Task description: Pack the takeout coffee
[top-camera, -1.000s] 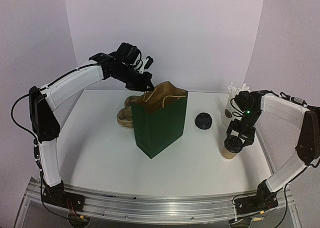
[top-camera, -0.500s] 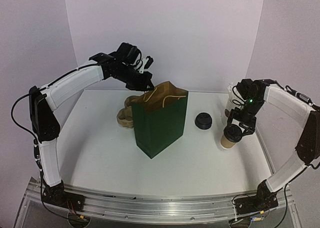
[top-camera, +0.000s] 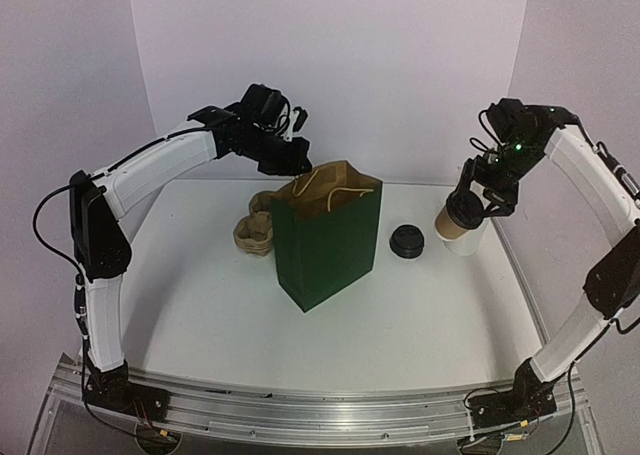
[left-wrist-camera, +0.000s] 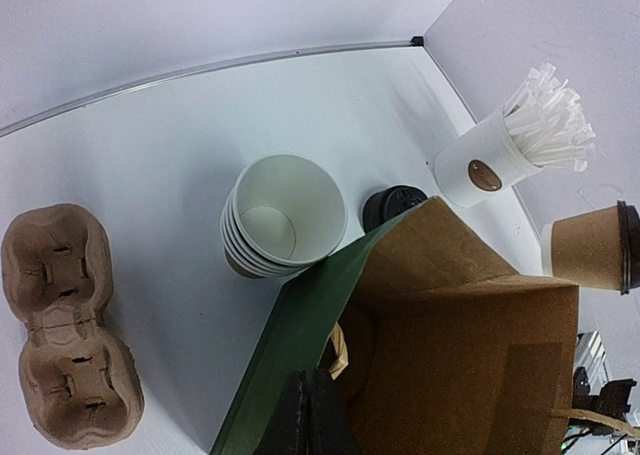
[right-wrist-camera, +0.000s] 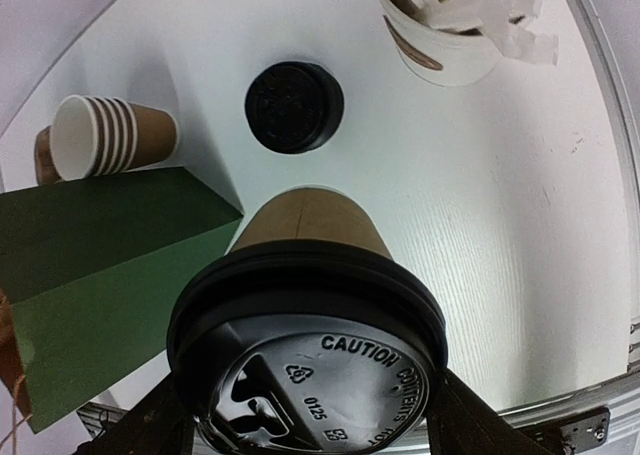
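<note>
Takeout coffee [top-camera: 455, 223] above table [top-camera: 200, 305], right hand [top-camera: 472, 203] spread wide gripping its lid [right-wrist-camera: 310, 365], left hand [top-camera: 296, 161] closed

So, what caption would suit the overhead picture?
Right gripper holds the coffee in the air beside the bag; left gripper pinches its rim.

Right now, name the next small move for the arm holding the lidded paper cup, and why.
Probably carry it left, over the open mouth of the green paper bag: the right gripper holds the black-lidded brown kraft-paper cup aloft, right of the bag, whose rim the left gripper pinches.
</note>
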You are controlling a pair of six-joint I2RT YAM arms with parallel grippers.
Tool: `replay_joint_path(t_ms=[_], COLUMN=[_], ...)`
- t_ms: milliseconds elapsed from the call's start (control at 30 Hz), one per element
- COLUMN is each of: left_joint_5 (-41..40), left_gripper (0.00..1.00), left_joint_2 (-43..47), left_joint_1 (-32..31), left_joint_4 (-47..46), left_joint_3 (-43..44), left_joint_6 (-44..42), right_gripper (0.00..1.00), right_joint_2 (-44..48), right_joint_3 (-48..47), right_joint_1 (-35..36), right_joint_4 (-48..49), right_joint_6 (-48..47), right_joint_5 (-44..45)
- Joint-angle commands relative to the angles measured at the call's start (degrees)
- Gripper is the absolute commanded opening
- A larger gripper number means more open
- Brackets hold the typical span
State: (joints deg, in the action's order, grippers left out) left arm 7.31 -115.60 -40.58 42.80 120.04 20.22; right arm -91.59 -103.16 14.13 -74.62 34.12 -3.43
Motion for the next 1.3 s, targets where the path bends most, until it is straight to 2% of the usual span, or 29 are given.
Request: replay_joint_path(t_ms=[0, 367, 733, 867, 1267], left_joint_5=[-1.9, -0.6, -0.6, -0.3, -0.1], left_gripper=[0.00, 0.00, 0.00, 0.00, 0.00], left_joint_2=[-2.4, -7.3, -6.7, -6.9, -3.8], left_joint_1=[-0.4, -2.6, -2.8, -2.7, -2.7], left_joint_4=[-3.7, -6.7, -5.9, -4.4, -6.5], left_joint_3=[4.1, 8.1, 8.8, 9.9, 6.9], left_joint_6=[2.5, 5.2, 4.5, 4.1, 4.2], right_gripper=[0.75, 0.75, 0.75, 0.75, 0.75], right_joint_2=[-2.4, -8.6, -18.1, -20.1, -21.6], right_joint_3=[-8.6, -27.1, -44.7, -46.2, -43.3], right_joint_1=[0.0, 1.6, 7.4, 10.3, 16.8], right_joint_4=[-4.2, -8.3, -8.4, -7.9, -7.4], right_joint_6=[-2.0, -3.1, -2.3, -2.2, -3.4], right_joint_5=[-3.2, -6.9, -14.6, -17.1, -16.5])
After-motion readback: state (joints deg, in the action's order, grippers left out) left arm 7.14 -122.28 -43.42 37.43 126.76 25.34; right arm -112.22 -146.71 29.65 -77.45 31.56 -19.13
